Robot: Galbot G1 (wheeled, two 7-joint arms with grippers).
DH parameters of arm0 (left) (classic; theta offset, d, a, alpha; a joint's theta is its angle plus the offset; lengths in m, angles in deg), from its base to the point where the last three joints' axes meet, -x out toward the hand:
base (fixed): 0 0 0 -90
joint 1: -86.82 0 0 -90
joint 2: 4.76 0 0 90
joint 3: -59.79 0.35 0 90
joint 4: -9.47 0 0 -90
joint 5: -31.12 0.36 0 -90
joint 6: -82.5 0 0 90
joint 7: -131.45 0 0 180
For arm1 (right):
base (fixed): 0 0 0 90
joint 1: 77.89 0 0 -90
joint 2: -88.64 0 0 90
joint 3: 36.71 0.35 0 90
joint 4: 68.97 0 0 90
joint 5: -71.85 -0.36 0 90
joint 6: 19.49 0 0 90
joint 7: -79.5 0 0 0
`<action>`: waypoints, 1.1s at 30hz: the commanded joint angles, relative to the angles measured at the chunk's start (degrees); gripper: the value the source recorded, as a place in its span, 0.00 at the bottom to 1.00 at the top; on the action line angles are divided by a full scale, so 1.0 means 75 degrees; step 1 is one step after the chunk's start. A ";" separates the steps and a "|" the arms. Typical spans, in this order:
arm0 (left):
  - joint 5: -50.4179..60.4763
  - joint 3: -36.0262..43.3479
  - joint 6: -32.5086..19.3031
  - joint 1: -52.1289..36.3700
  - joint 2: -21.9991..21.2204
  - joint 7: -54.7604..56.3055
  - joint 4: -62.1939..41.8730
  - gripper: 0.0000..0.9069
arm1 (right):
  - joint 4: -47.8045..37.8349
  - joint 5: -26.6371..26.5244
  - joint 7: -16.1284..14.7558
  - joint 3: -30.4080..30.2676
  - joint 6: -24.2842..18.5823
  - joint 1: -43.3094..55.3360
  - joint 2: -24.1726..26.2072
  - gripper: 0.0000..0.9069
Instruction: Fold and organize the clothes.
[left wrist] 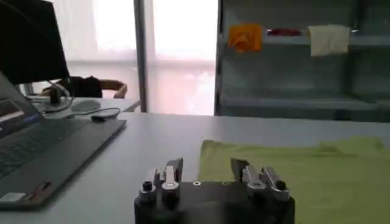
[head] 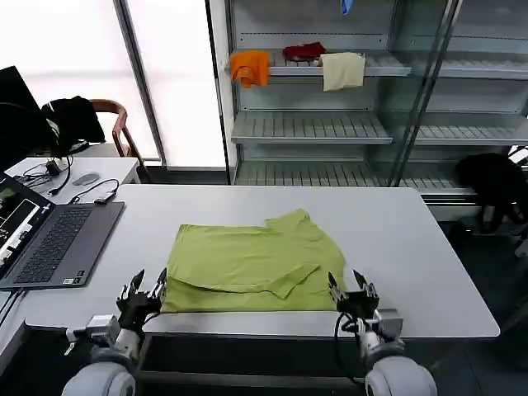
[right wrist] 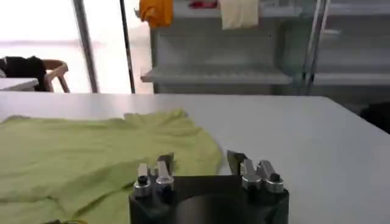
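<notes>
The clothes, one lime yellow-green T-shirt [head: 252, 264], lie partly folded on the white table [head: 396, 239], with one sleeve turned in over the body. My left gripper [head: 148, 285] hovers open at the shirt's near left corner, nothing between its fingers. At the near right corner my right gripper [head: 352, 285] is likewise open and empty. In the left wrist view the shirt [left wrist: 304, 176] lies just beyond the open left gripper [left wrist: 206, 167]. In the right wrist view the shirt [right wrist: 91, 158] spreads ahead of the open right gripper [right wrist: 200, 161].
An open laptop [head: 49, 239] with cables sits on the table's left side. Behind the table stands a metal shelf rack [head: 330, 124] with orange [head: 250, 66], red [head: 304, 51] and cream [head: 342, 70] cloths. A chair with black garments [head: 74, 115] is at the back left.
</notes>
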 commanded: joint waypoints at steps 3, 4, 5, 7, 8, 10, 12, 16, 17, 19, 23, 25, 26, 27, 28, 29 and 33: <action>0.0143 0.0689 0.0640 -0.3464 0.0820 -0.1107 -0.2774 1.00 | -0.3140 -0.0224 -0.0027 -0.0323 0.0062 0.3229 -0.0258 1.00; 0.0123 0.0812 0.0644 -0.3688 0.0903 -0.1156 -0.3093 1.00 | -0.3335 -0.0223 -0.0029 -0.0339 0.0060 0.3303 -0.0264 1.00; 0.0148 0.0930 0.0643 -0.3948 0.0962 -0.1213 -0.3489 1.00 | -0.3956 -0.0223 -0.0059 -0.0397 0.0053 0.3714 -0.0315 1.00; 0.0064 0.1070 0.0649 -0.4231 0.1014 -0.1299 -0.3892 1.00 | -0.4489 -0.0218 -0.0071 -0.0414 0.0046 0.4047 -0.0371 1.00; 0.0078 0.1188 0.0650 -0.4448 0.1023 -0.1352 -0.4211 1.00 | -0.4913 -0.0144 -0.0127 -0.0370 0.0044 0.4285 -0.0438 1.00; 0.0099 0.1310 0.0653 -0.4676 0.1007 -0.1432 -0.4513 1.00 | -0.5392 0.0007 -0.0177 -0.0305 0.0036 0.4610 -0.0540 1.00; 0.0320 0.1455 0.0649 -0.5004 0.0965 -0.1531 -0.4984 1.00 | -0.5995 0.0181 -0.0220 -0.0215 0.0024 0.4993 -0.0657 1.00; 0.0525 0.1536 0.0648 -0.5382 0.0848 -0.1569 -0.5698 1.00 | -0.6788 0.0299 -0.0254 -0.0122 0.0000 0.5424 -0.0807 1.00; 0.0553 0.1556 0.0647 -0.5436 0.0837 -0.1600 -0.5830 1.00 | -0.6976 0.0385 -0.0271 -0.0103 -0.0006 0.5509 -0.0843 1.00; 0.0574 0.1584 0.0646 -0.5535 0.0824 -0.1634 -0.6011 1.00 | -0.7247 0.0489 -0.0268 -0.0082 -0.0012 0.5612 -0.0902 1.00; 0.0698 0.1599 0.0647 -0.5783 0.0803 -0.1669 -0.6499 1.00 | -0.7595 0.0663 -0.0246 -0.0061 -0.0024 0.5743 -0.0964 1.00; 0.0837 0.1591 0.0646 -0.5838 0.0795 -0.1664 -0.6651 0.99 | -0.7656 0.0699 -0.0250 -0.0076 -0.0026 0.5771 -0.0957 1.00; 0.0860 0.1573 0.0643 -0.5833 0.0793 -0.1674 -0.6714 0.97 | -0.7670 0.0734 -0.0255 -0.0084 -0.0024 0.5775 -0.0957 1.00; 0.0846 0.1565 0.0644 -0.5816 0.0799 -0.1672 -0.6734 0.92 | -0.7674 0.0744 -0.0255 -0.0088 -0.0025 0.5775 -0.0949 1.00; 0.0839 0.1539 0.0640 -0.5795 0.0801 -0.1692 -0.6755 0.89 | -0.7688 0.0753 -0.0262 -0.0096 -0.0026 0.5772 -0.0938 1.00; 0.0831 0.1536 0.0641 -0.5787 0.0813 -0.1697 -0.6773 0.81 | -0.7689 0.0759 -0.0259 -0.0097 -0.0027 0.5772 -0.0936 1.00; 0.0761 0.1483 0.0640 -0.5804 0.0821 -0.1707 -0.6915 0.73 | -0.7739 0.0809 -0.0272 -0.0101 -0.0030 0.5729 -0.0933 1.00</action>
